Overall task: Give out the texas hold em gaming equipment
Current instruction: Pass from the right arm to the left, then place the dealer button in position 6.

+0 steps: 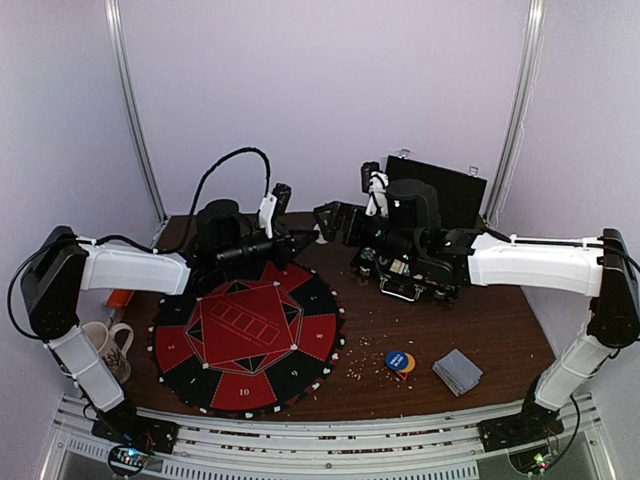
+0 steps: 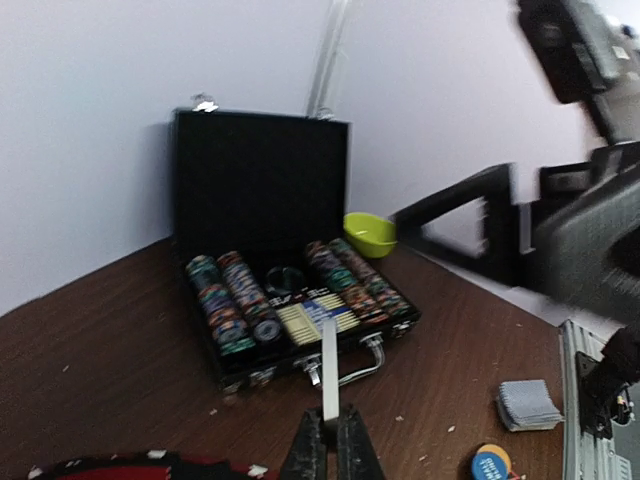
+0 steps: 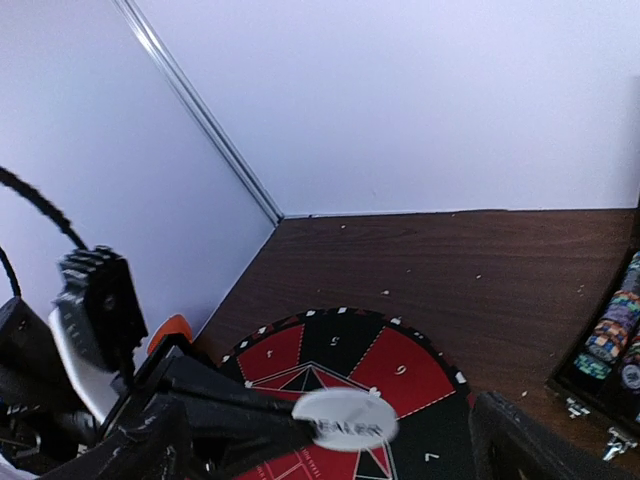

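Holding the white DEALER disc [image 3: 345,418]: left fingers [image 2: 303,452] are clamped on its rim. The disc is edge-on to the left wrist camera, with the lettered face showing in the right wrist view. It's off the bench [image 1: 480,320], by the far edge of the red-and-black felt mat [image 1: 250,335]. Right fingers [image 3: 525,440] are spread wide, one either side of the disc, not closed on it and gripping nothing.

Rest of the kit:
- Blue disc [image 1: 398,359] lies offset on an orange disc [image 1: 409,369], flat on the bench, front right of the mat.
- Stack of grey-blue cards [image 1: 457,372] sits just beside them to the right, not touching.
- Poker chips [image 2: 235,300] lie in rows inside the black chip case [image 2: 260,180], lid up, back right of the bench. The rows flank a middle compartment with pale contents too blurred to name.
- Yellow bowl [image 2: 368,232] is just beside the case lid, near the back wall.
- Mug [image 1: 105,345] is at the bench's left edge, beside the mat.
- Pale specks are scattered on the bench between the mat and the discs.
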Action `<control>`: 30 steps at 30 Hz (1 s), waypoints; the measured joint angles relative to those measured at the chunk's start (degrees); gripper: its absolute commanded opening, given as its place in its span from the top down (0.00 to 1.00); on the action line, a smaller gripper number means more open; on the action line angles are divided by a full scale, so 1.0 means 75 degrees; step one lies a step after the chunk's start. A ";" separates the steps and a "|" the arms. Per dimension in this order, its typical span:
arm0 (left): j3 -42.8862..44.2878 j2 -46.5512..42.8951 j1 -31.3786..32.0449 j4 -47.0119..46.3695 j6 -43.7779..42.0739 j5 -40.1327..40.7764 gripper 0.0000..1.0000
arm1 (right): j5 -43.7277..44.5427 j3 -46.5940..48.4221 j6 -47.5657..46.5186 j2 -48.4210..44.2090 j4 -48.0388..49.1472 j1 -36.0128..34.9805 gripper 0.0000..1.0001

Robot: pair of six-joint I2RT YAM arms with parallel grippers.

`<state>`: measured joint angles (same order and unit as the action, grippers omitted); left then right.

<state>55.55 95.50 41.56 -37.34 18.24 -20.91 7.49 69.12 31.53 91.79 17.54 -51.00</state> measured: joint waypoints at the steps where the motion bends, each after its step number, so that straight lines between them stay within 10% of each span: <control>1: 0.0082 0.0029 -0.0286 0.0405 0.0210 -0.0143 1.00 | 0.0006 0.0000 -0.0096 -0.0090 -0.0099 0.0114 0.00; 11: 0.1953 0.2500 -0.2736 0.2932 0.1256 -0.0959 1.00 | 0.0839 -0.0356 -0.1279 -0.1253 -0.0740 0.0749 0.00; 23: 0.3040 0.4121 -0.2964 0.3794 0.1923 -0.1664 1.00 | 0.0947 -0.0609 -0.1915 -0.1256 -0.1183 0.0734 0.00; 30: 0.2923 0.4112 -0.2940 0.4103 0.1999 -0.1335 0.62 | 0.0909 -0.0615 -0.2011 -0.1256 -0.1192 0.0734 0.00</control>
<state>77.47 126.34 19.51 -6.57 33.23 -30.92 14.31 64.51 16.45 82.37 8.60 -45.50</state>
